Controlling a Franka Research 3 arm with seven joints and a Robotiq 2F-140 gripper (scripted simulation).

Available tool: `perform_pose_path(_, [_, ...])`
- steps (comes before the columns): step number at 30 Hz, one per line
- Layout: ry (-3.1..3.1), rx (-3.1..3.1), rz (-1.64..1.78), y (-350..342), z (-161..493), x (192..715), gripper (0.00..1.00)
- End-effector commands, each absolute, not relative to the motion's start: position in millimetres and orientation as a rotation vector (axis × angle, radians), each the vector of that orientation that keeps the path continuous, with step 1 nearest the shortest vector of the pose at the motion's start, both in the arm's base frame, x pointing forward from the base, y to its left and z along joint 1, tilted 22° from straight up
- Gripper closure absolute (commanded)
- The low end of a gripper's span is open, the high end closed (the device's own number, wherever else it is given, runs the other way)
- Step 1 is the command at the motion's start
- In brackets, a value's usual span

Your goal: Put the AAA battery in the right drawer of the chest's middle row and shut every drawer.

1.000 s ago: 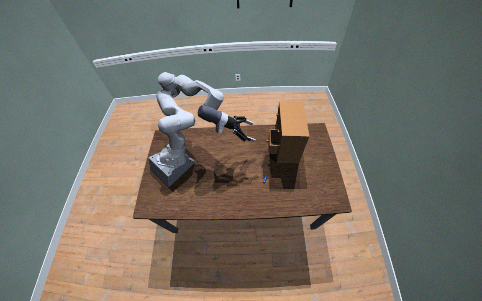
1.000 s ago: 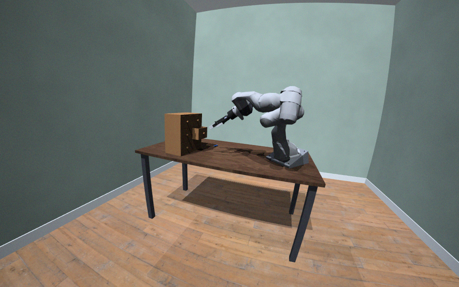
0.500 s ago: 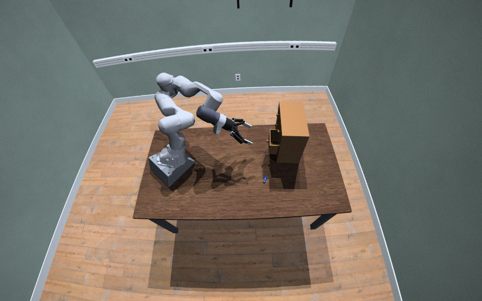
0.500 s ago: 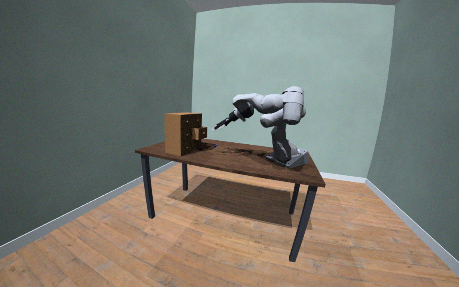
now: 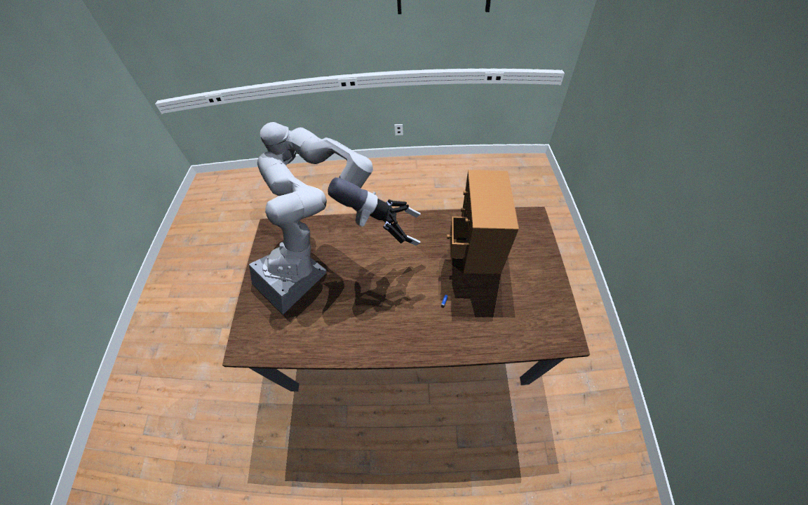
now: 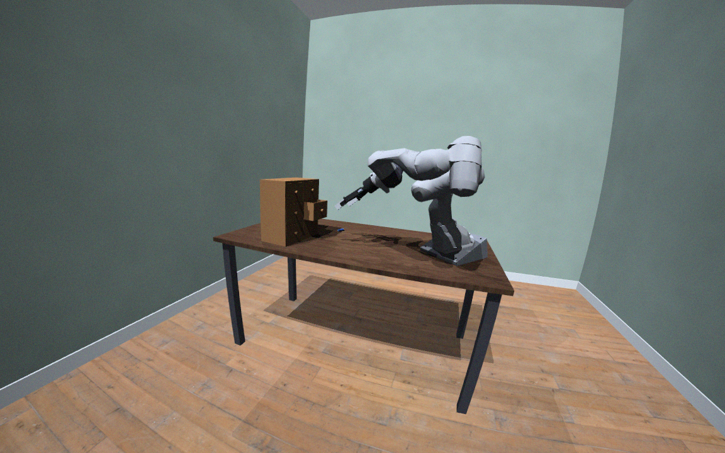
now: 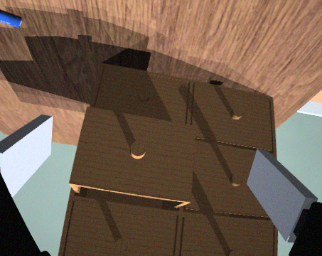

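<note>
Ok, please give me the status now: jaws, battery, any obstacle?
Jaws open, nothing held. Battery lying on table. Right middle drawer pulled out. No obstacle seen against battery.

blue battery (image 5: 444, 300) (image 6: 340, 229) (image 7: 5, 18), orange-brown chest (image 5: 489, 219) (image 6: 274, 211) (image 7: 235, 199), seemingly wood-grained

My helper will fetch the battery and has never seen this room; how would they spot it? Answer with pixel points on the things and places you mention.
Find the table (image 5: 332, 345) (image 6: 376, 253), then the tall wooden chest (image 5: 492, 200) (image 6: 272, 211) (image 7: 66, 227) on it, with one drawer (image 5: 459, 250) (image 6: 315, 210) (image 7: 114, 167) pulled out. On the table top near the chest's drawer side lies the battery (image 5: 444, 300) (image 6: 340, 229) (image 7: 6, 18), a small cylinder on its side. It is bright blue, while chest and table are brown.
</note>
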State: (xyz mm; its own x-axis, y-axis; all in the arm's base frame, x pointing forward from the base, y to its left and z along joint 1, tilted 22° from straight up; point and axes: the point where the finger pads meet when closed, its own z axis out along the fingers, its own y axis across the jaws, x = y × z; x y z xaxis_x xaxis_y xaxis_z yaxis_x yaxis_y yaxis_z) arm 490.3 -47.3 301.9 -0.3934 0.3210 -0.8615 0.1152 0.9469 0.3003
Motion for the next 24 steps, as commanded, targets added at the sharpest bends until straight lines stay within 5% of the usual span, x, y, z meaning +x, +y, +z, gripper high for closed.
perform_pose_path(1, [1.979, 0.335, 0.226, -50.2, 299.2, 488.1, 0.0])
perform_pose_path(24, [1.988, 0.342, 0.221, -50.3, 294.3, 485.2, 0.0])
